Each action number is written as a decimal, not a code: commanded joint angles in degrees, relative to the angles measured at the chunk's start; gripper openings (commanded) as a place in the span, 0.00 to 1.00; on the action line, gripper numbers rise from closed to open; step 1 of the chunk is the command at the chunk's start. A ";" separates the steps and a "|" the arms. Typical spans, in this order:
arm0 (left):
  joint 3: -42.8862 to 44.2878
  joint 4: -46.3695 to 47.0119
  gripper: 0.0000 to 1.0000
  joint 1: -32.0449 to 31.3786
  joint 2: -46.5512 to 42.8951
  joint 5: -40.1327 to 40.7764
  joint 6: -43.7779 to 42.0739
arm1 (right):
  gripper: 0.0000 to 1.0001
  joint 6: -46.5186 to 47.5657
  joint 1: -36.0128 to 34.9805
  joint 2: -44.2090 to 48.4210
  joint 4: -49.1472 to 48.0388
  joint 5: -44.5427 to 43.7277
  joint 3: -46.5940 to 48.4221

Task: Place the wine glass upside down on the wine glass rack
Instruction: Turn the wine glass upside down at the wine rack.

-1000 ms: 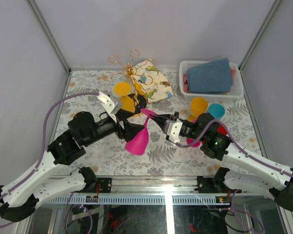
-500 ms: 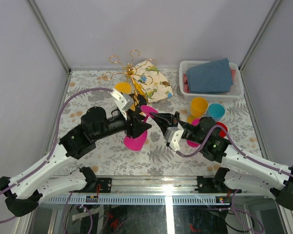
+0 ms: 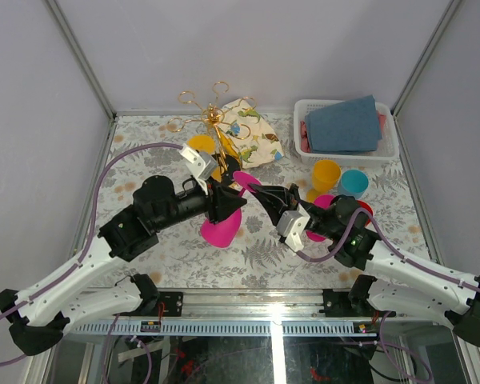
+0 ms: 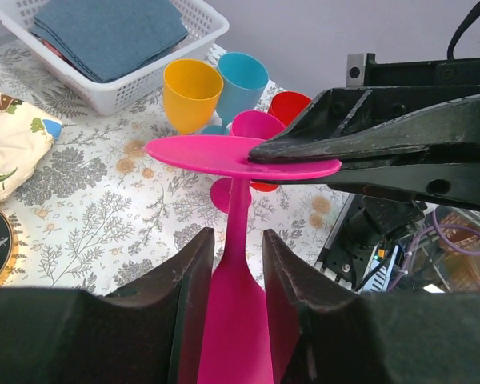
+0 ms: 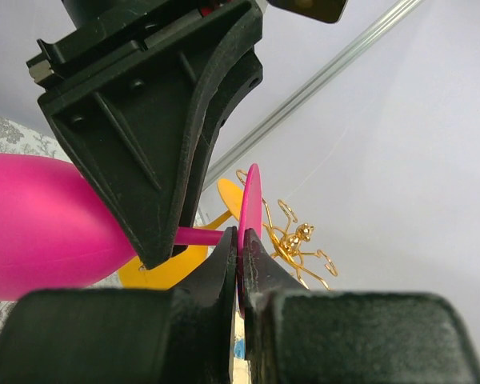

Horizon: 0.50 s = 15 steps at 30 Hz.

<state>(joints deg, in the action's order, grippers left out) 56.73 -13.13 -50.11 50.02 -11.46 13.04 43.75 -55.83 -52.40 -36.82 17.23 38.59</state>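
A pink wine glass (image 3: 220,230) hangs upside down over the table's middle, foot (image 4: 216,152) on top. My right gripper (image 3: 256,190) is shut on the rim of that foot; the right wrist view shows the thin disc (image 5: 251,196) pinched between its tips (image 5: 240,238). My left gripper (image 4: 238,234) straddles the stem (image 4: 238,210) where it widens into the bowl. Slits of table show beside the stem at the fingertips (image 4: 194,248); lower down I cannot tell whether they touch. The gold wine glass rack (image 3: 210,120) stands behind, with a yellow glass (image 3: 202,147) hanging on it.
A white basket (image 3: 304,108) with folded blue cloths sits at the back right. A dinosaur-print cloth (image 3: 250,132) lies beside the rack. Yellow (image 3: 326,174), blue (image 3: 354,182) and red (image 3: 366,213) glasses and another pink one (image 3: 323,202) stand to the right, near my right arm.
My left arm has swung in from the left and its jaws have narrowed around the glass's stem. The right gripper has kept hold of the foot and lifted the glass more upright.
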 commanded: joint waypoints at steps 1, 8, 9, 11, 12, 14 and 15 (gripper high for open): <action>-0.66 4.33 0.28 -0.08 -0.41 2.02 1.02 | 0.00 -1.50 -0.52 1.17 -6.98 0.30 0.27; -0.21 4.79 0.20 -0.10 0.72 2.24 0.81 | 0.00 -1.45 -0.65 0.20 -5.53 1.44 0.73; -0.26 4.95 0.18 -0.08 0.84 2.24 0.84 | 0.00 -1.51 -0.63 0.09 -5.39 1.60 0.90; -0.28 5.31 0.14 -0.08 1.20 2.53 1.14 | 0.00 -1.58 -0.66 0.02 -5.05 1.66 0.95; -0.30 5.45 0.10 -0.08 1.29 2.69 1.34 | 0.00 -1.42 -0.62 -0.05 -4.76 1.74 1.09; -0.38 5.76 0.01 -0.08 1.32 3.84 1.97 | 0.01 -1.41 -0.60 -0.22 -3.86 1.71 1.37; -0.84 6.13 0.00 -0.08 1.16 4.39 2.31 | 0.02 -1.36 -0.66 -0.31 -3.30 1.67 1.62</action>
<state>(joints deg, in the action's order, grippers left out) 56.49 -11.99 -50.11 50.94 -9.61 13.63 42.96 -55.83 -52.66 -36.49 17.54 38.59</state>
